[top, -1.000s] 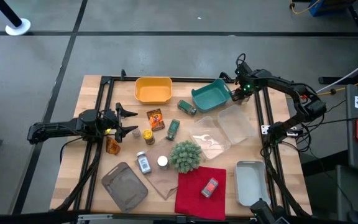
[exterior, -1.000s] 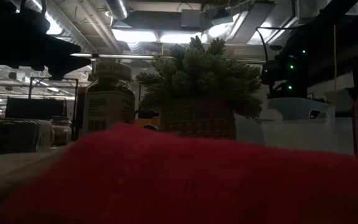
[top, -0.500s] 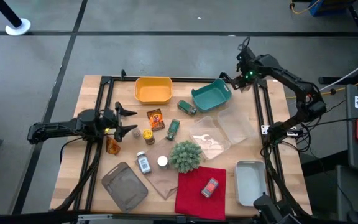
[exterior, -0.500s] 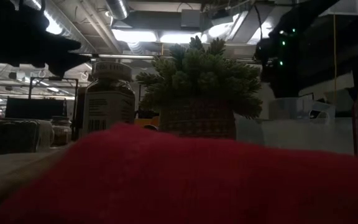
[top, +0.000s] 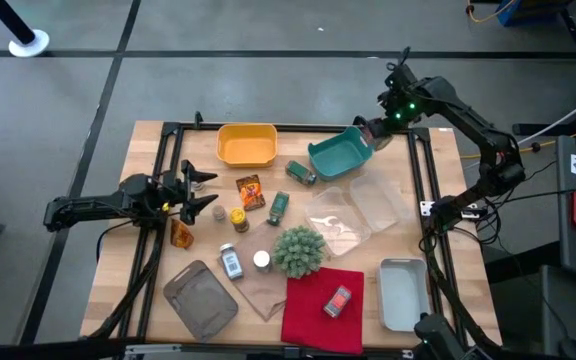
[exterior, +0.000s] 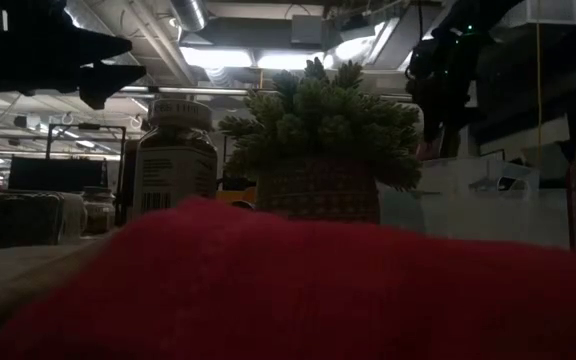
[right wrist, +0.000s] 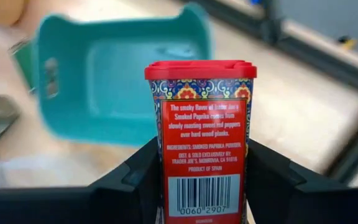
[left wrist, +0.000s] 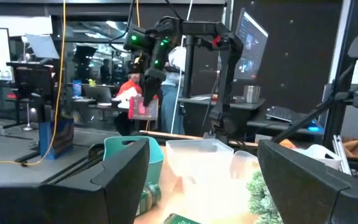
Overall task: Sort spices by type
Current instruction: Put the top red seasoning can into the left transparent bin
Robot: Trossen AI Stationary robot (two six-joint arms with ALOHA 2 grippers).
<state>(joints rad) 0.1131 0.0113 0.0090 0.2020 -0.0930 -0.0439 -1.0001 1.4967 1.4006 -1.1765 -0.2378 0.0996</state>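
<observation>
1. The red paprika tin [right wrist: 199, 140] sits upright, clamped between the fingers of the right tool [top: 375, 131], in the air just past the far right corner of the teal bin [top: 340, 153] — not yet over its middle.
2. If it were let go here, the tin would likely strike the bin's rim or fall outside it onto the surface [top: 438, 210]; the bin looks tilted, so a knock could shift it.
3. The grip is on the lower part of a smooth-sided tin — a quick swing of the arm could make it tip or slide between the fingers.
4. A second red tin [top: 338, 301] lies on the red cloth [top: 308, 320], well apart from the bin; dropping this one in the yellow bin [top: 246, 144] instead would split the type.
5. The left tool [top: 204, 195] hangs wide open and empty near the yellow jar [top: 238, 219] and the orange packet [top: 250, 191]; a careless descent could knock either over.
6. The green jar [top: 301, 173] lying just beside the teal bin could roll if the bin gets nudged.
</observation>
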